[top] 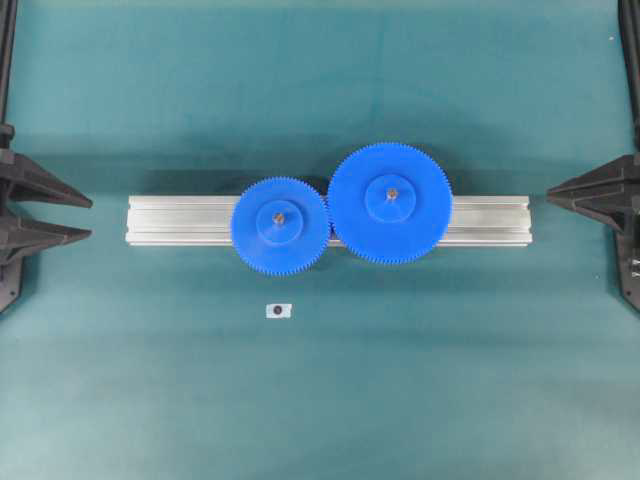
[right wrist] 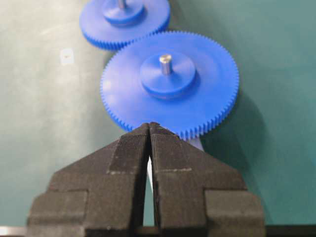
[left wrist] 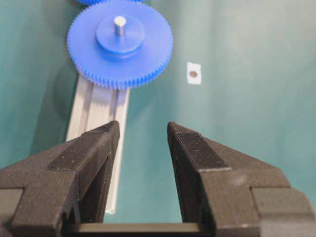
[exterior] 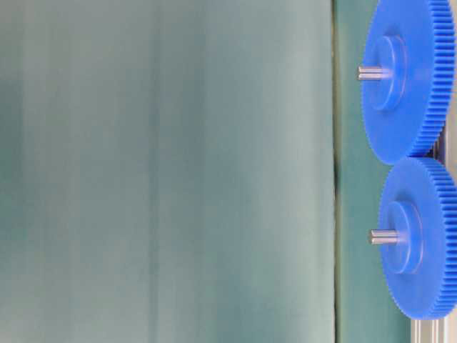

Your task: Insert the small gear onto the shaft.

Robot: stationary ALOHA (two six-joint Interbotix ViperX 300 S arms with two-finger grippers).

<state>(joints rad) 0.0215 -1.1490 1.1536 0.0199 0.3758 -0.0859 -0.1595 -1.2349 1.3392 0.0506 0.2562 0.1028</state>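
1. Since the small gear (top: 280,222) already sits flat on the aluminium rail (top: 175,220), with the shaft (left wrist: 119,24) poking up through its hub, I judge the insertion done, and any coming move of mine is only a matter of keeping clear.
2. My left gripper (left wrist: 143,129) has its jaws standing partly apart with nothing between them; bare green mat (top: 320,400) shows through the gap.
3. My right gripper (right wrist: 149,126) has its two fingers pressed tip to tip, and it holds nothing either.
4. From my left wrist view, the small gear lies ahead and a little to the left of the gap between my jaws, well apart from them. The rail runs from beneath my left finger straight up to it, so the rail's long axis is also my line of approach.
5. The shaft stands upright, square to the gear's face, so any seating push would have to come straight down along it.
6. My left arm is the nearer one: the larger gear (top: 390,203) stands between my right gripper and the small gear, their teeth meeting at the rims.
7. A white tag with a dark dot (top: 278,310) lies on the mat beside the rail, well clear of both gears.
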